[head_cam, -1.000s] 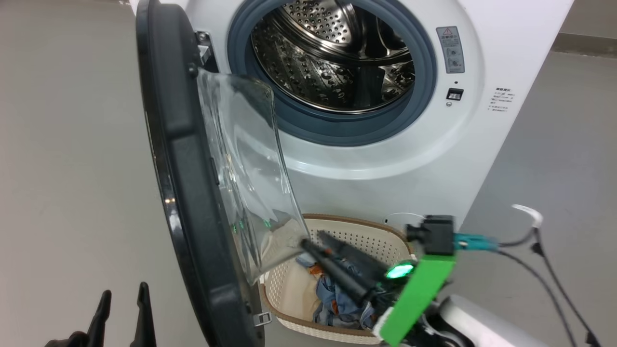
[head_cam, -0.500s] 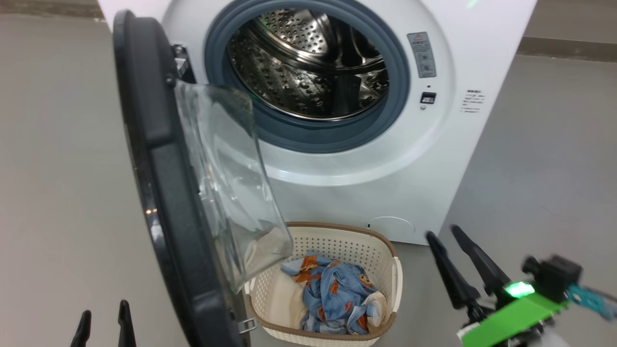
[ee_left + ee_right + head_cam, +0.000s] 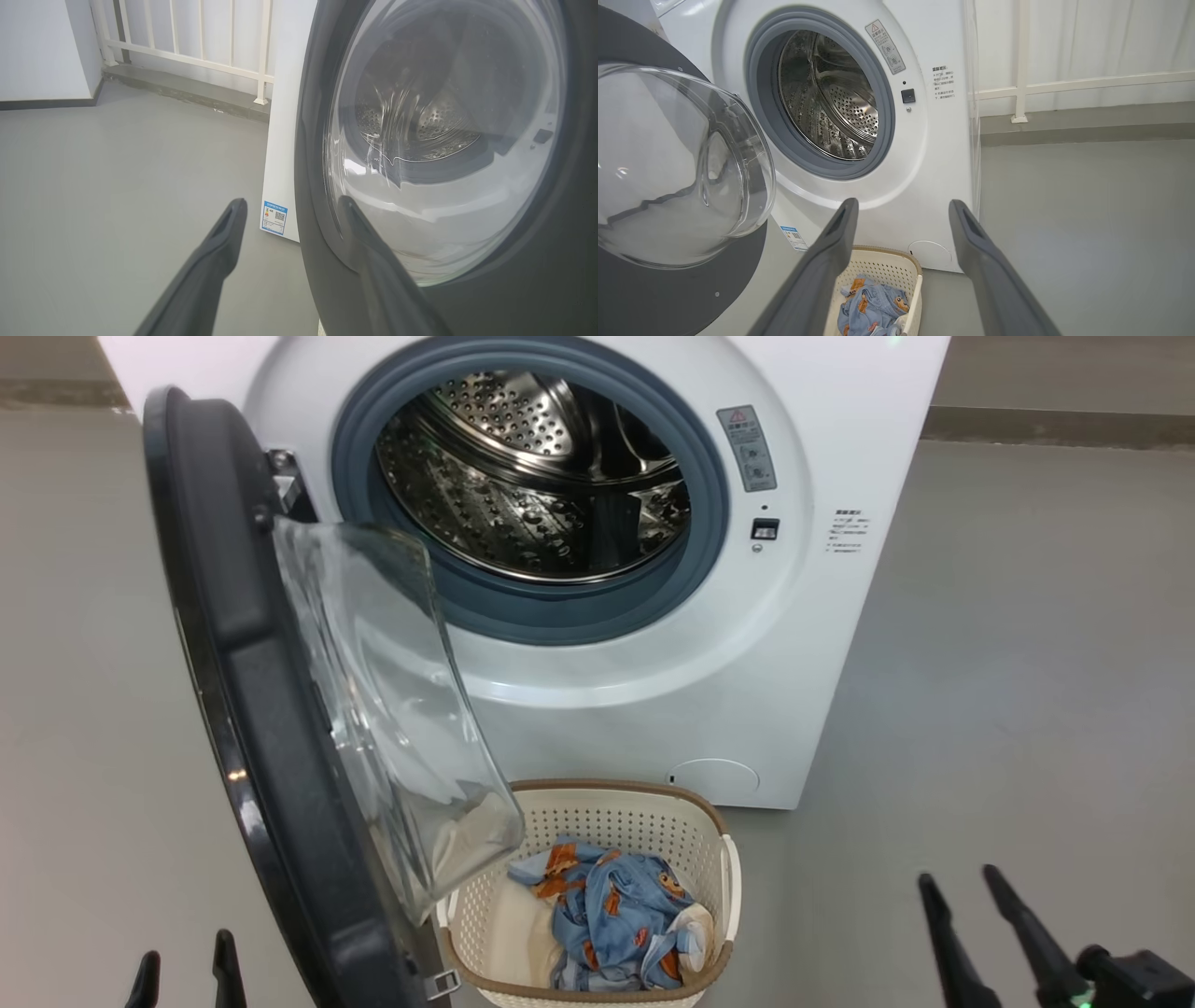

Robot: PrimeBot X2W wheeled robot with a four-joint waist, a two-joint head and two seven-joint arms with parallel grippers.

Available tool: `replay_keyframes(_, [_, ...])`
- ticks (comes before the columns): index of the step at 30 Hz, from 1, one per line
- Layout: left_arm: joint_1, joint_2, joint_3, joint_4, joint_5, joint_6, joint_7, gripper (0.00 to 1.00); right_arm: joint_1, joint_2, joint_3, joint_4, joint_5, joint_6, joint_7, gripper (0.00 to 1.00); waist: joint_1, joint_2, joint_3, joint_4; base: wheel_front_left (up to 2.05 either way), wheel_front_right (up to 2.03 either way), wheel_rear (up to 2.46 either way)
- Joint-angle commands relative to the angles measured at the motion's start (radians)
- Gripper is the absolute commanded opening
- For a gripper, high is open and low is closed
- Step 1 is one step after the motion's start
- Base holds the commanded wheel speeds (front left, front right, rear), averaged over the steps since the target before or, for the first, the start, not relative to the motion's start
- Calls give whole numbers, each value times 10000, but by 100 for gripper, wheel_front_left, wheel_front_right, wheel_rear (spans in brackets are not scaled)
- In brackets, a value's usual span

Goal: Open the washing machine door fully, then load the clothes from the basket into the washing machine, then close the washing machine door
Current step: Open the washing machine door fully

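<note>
Smooth grey floor [image 3: 1027,663] carries the white washing machine [image 3: 794,644] & the cream basket [image 3: 607,821], set on the floor just in front of the machine's base

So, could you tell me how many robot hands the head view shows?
2: the left hand at lower left, beside the washing machine door; the right hand at lower right.

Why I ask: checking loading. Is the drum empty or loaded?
Empty where visible: the drum shows bare steel; the clothes lie in the basket.
</note>
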Motion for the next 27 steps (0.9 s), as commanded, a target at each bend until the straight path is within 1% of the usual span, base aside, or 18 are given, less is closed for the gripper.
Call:
replay_keyframes(1, [-111,122,362,-281,143,-16,-65,100,-95,-51,69,-346,-159,29,-119,100,0,-1,-26,-61,0,0,0])
replay_keyframes(4, [-46,122,405,-281,176,-16,-65,100,330,299,-738,-627,-825,29,-119,100,0,-1,-55,-153,0,0,0])
replay_keyframes(7, [6,122,408,-258,190,-16,-65,100,612,503,-1164,-692,-1115,29,-119,100,0,-1,-72,-203,0,0,0])
replay_keyframes(18, [164,122,366,-214,202,-16,-65,100,852,777,-1607,-576,-1395,29,-120,100,0,-1,-101,-296,0,0,0])
replay_keyframes(19, [163,122,344,-197,173,-16,-65,97,848,790,-1612,-554,-1401,29,-120,100,0,-1,-97,-295,0,0,0])
replay_keyframes(20, [166,122,301,-165,132,-16,-65,50,845,802,-1614,-534,-1413,29,-120,100,0,-1,-99,-293,0,0,0])
replay_keyframes(21, [167,122,258,-138,113,-16,-65,0,842,815,-1610,-515,-1424,29,-120,100,0,-1,-101,-294,0,0,0])
replay_keyframes(24, [169,122,255,-66,33,-16,-65,0,821,849,-1573,-478,-1448,29,-120,100,0,-1,-82,-304,0,0,0])
replay_keyframes(27, [128,122,558,19,-40,-15,-65,0,789,875,-1547,-444,-1460,29,-120,100,0,-1,-65,-289,0,0,0])
